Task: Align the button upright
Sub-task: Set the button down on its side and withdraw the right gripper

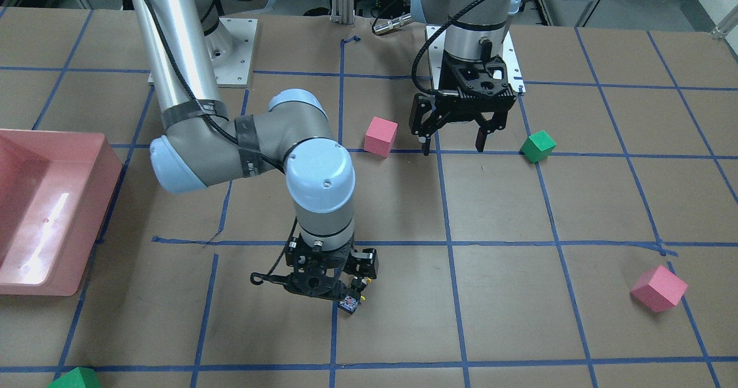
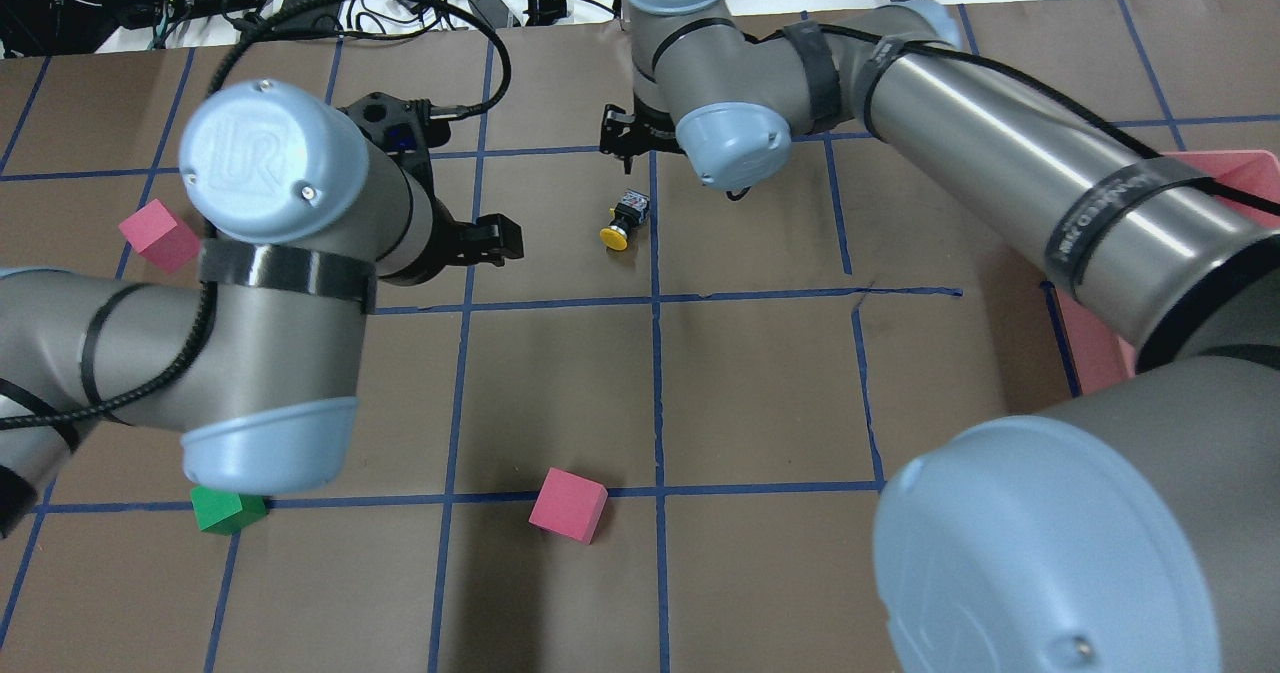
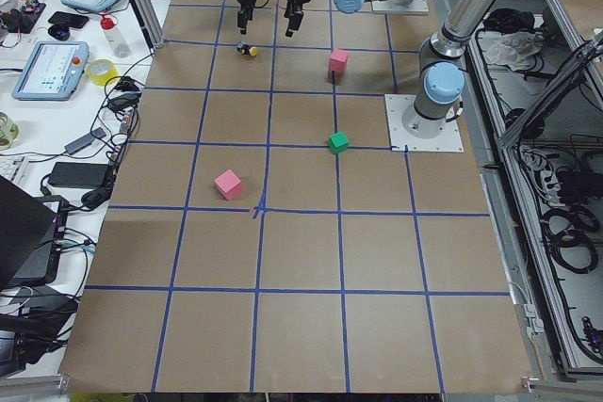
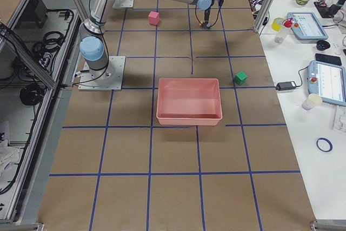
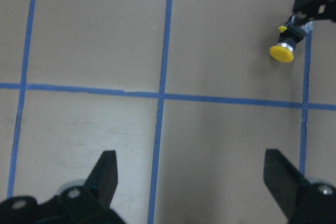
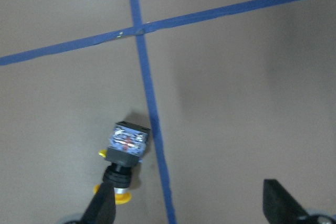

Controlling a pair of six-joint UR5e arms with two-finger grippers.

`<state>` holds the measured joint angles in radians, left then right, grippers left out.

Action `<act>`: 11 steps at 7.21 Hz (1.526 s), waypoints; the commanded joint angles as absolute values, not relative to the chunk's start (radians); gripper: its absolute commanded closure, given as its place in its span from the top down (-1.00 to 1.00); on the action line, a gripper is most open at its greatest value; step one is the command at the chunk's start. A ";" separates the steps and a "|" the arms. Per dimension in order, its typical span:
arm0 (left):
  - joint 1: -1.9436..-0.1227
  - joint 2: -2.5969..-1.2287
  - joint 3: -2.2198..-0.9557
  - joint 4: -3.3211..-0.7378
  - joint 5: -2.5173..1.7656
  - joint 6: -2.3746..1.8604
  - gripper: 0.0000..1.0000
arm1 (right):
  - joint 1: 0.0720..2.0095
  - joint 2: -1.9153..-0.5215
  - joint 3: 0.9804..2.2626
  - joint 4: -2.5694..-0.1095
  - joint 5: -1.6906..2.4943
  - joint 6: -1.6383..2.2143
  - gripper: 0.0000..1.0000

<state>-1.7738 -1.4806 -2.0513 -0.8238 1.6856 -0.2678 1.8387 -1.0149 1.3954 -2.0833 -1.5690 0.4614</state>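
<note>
The button (image 2: 622,223) lies on its side on the brown table. Its yellow cap points toward the robot and its silvery-blue base points away. My right gripper (image 6: 191,205) hangs over it, open. In the right wrist view the button (image 6: 123,156) lies by the left finger, near a blue tape line. In the front view the right gripper (image 1: 326,287) sits just above the button (image 1: 348,304). My left gripper (image 1: 453,143) is open and empty, above the table and well short of the button. The left wrist view shows the button (image 5: 286,45) at its top right.
Pink cubes (image 1: 380,136) (image 1: 658,288) and green cubes (image 1: 538,146) (image 1: 75,379) lie scattered on the table. A pink bin (image 1: 46,215) stands on the robot's right side. Blue tape lines form a grid on the table.
</note>
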 commanded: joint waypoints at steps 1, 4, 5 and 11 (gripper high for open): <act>-1.860 -1.532 -2.134 -0.645 1.758 -0.340 1.00 | 1.667 -1.170 1.532 -2.048 -1.569 0.328 1.00; -1.975 -1.708 -2.166 -0.395 1.784 -0.428 0.95 | 1.568 -1.386 1.548 -1.727 -1.568 0.222 1.00; -1.997 -1.783 -2.166 -0.277 1.808 -0.428 0.95 | 1.571 -1.475 1.537 -1.603 -1.559 0.218 1.00; -1.999 -2.149 -2.071 0.158 1.740 -0.115 0.89 | 1.578 -1.606 1.522 -1.410 -1.551 0.190 1.00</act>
